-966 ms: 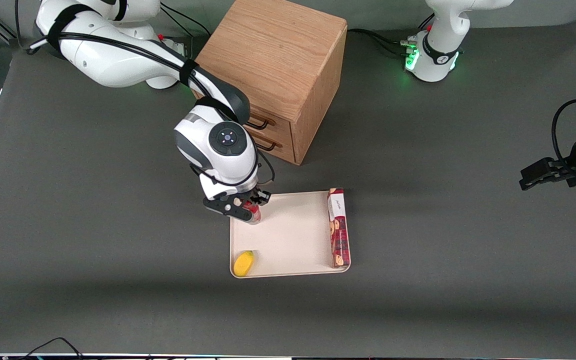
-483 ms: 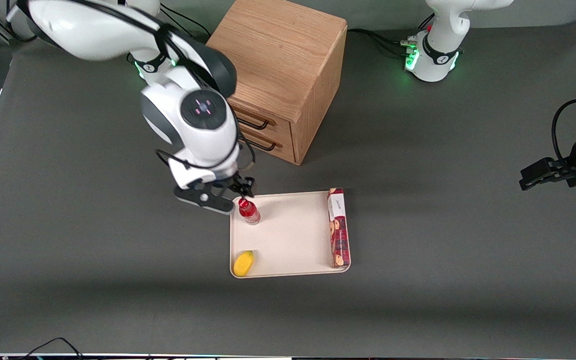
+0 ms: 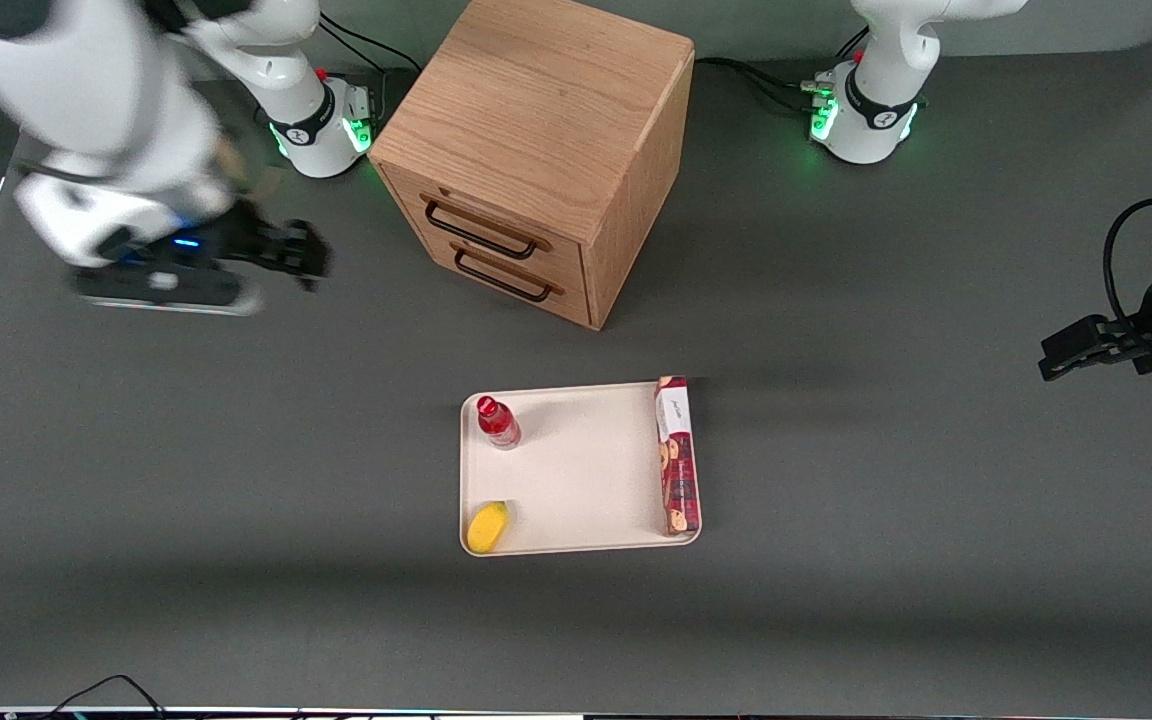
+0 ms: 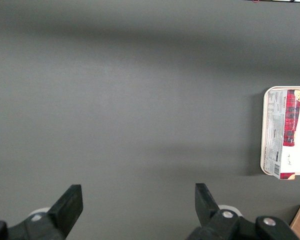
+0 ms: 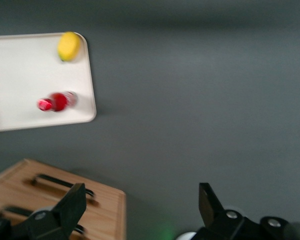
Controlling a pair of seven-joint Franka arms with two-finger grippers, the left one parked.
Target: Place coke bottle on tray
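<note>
The coke bottle [image 3: 498,422], small and red with a red cap, stands upright on the cream-white tray [image 3: 586,470], in the tray's corner nearest the cabinet on the working arm's side. It also shows in the right wrist view [image 5: 56,102] on the tray [image 5: 25,75]. My right gripper [image 3: 281,262] is open and empty, raised high above the table toward the working arm's end, well away from the tray; its fingers [image 5: 70,206] stand wide apart.
A yellow lemon-like object [image 3: 487,526] and a long red cookie box [image 3: 677,455] lie on the tray. A wooden drawer cabinet [image 3: 536,150] with two handles stands farther from the front camera than the tray. The tray's edge shows in the left wrist view [image 4: 264,130].
My gripper let go of the coke bottle, leaving it standing on the tray, then rose and swung away toward the working arm's end of the table.
</note>
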